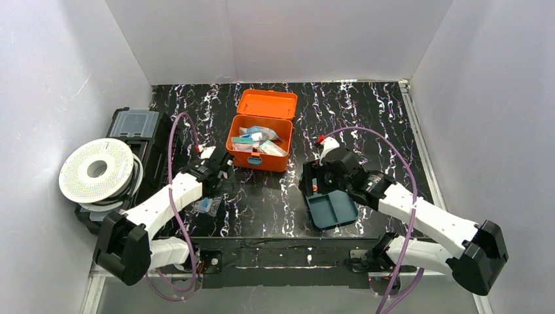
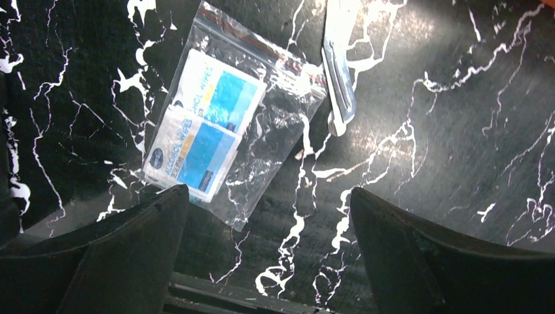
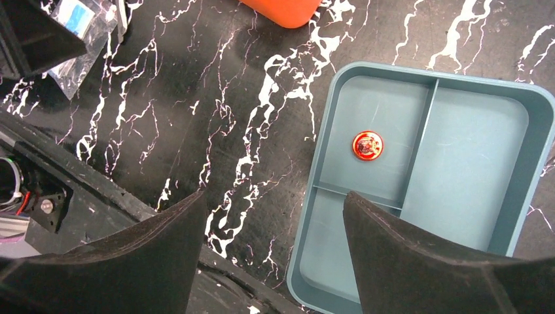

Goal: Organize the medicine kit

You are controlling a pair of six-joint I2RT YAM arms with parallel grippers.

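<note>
The orange medicine kit (image 1: 275,161) stands open at the middle back, its lid (image 1: 267,103) laid back, with several packets inside. One corner of it shows in the right wrist view (image 3: 281,10). My left gripper (image 1: 219,171) is open and empty just left of the kit. In the left wrist view (image 2: 267,193) it hovers over the table, near a clear zip bag of alcohol wipes (image 2: 216,124) and a slim metal tool (image 2: 340,85). My right gripper (image 1: 313,183) is open and empty at the left rim of the dark teal tray (image 1: 340,210).
The teal divided tray (image 3: 471,163) holds a small red round item (image 3: 368,145). The bag of wipes (image 1: 207,207) lies near the table's front edge. A black case with a clear lid (image 1: 134,124) and a white spool (image 1: 97,170) stand at the left.
</note>
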